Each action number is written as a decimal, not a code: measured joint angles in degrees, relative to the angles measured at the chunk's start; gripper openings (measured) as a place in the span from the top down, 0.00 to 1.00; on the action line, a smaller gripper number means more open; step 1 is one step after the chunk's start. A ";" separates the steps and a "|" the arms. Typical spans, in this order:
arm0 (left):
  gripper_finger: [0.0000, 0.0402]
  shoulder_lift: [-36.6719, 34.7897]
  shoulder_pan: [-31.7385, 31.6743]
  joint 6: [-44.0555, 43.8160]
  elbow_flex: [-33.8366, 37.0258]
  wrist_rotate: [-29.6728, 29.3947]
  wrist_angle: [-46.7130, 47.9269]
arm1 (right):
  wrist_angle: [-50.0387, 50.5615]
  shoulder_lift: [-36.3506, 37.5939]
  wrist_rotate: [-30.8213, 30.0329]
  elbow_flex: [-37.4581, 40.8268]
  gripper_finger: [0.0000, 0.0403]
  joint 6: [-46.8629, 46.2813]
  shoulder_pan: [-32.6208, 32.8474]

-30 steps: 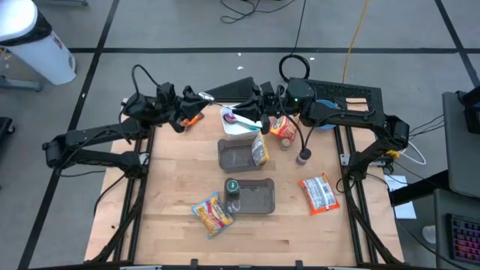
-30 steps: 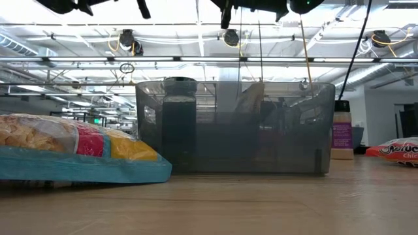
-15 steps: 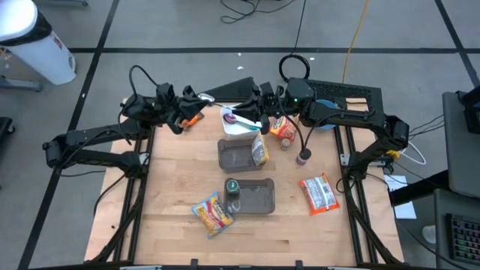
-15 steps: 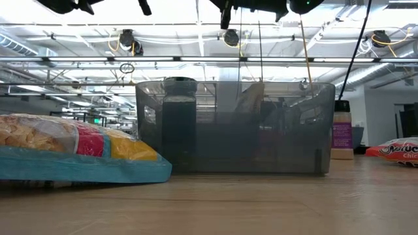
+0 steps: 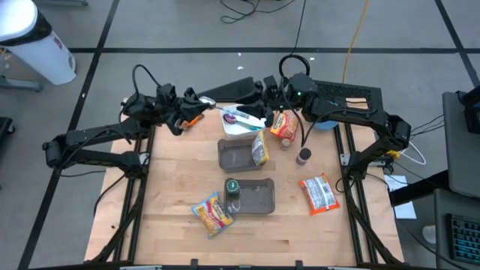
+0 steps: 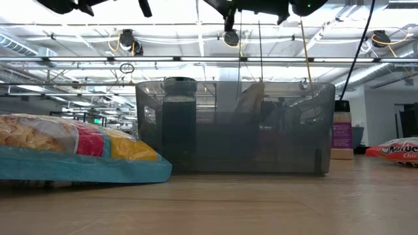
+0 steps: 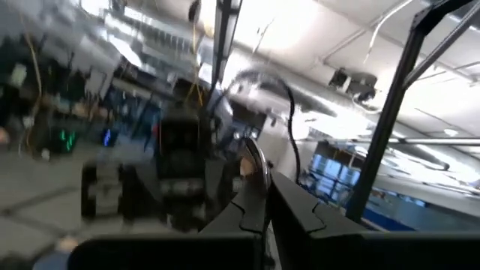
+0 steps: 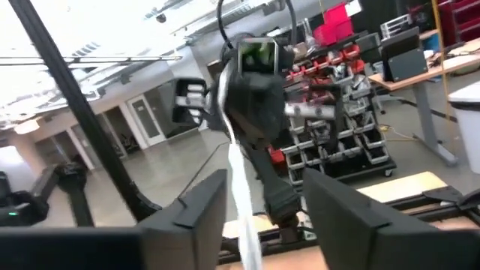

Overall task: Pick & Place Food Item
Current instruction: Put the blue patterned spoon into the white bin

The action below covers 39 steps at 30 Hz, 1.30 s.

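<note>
Above the table's far edge, my left gripper (image 5: 200, 101) is shut on one end of a long thin silvery thing (image 5: 217, 104). The thing runs from it to my right gripper (image 5: 253, 99). In the right wrist view the silvery thing (image 8: 241, 180) passes between my right gripper's (image 8: 262, 206) open fingers, close to one finger (image 8: 202, 206), and reaches the left gripper beyond. On the table lie a yellow snack bag (image 5: 212, 214), a red packet (image 5: 319, 193) and an orange pouch (image 5: 283, 127). My left gripper pinches the silvery thing's curved end (image 7: 255, 169) between its two fingers (image 7: 304, 206). The fingers come level from the table's left and lie along the thing. It is lifted clear of the table and stretches toward the right gripper. My right gripper: I cannot tell whether a finger touches the thing.
Two grey bins stand mid-table: the far bin (image 5: 232, 157) has a snack packet (image 5: 259, 150) leaning in it, and the near bin (image 5: 259, 199) holds a green-lidded can (image 5: 232, 186). A white tray (image 5: 244, 127) sits at the far edge. A small bottle (image 5: 302, 156) stands to the right.
My right gripper has moved a little toward the table's far edge. The silvery thing stays in the left gripper and shows more of its length in the high view.
</note>
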<state>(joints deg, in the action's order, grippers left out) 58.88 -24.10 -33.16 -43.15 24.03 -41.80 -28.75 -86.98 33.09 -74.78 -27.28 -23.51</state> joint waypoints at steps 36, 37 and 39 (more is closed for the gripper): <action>0.98 18.84 -3.95 6.75 -29.77 19.50 35.11 | 29.12 -2.90 13.68 -9.25 0.54 9.16 -1.85; 0.98 18.79 -4.02 6.75 -29.80 19.49 35.61 | 29.01 -2.85 13.67 -9.25 0.54 9.17 -1.94; 0.97 18.73 -4.34 6.72 -29.80 19.50 36.44 | 29.02 -2.84 13.67 -9.25 0.56 9.17 -2.02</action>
<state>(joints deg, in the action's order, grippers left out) 77.61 -28.44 -26.45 -72.95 43.53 -5.36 0.26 -89.82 46.76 -84.03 -18.11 -25.53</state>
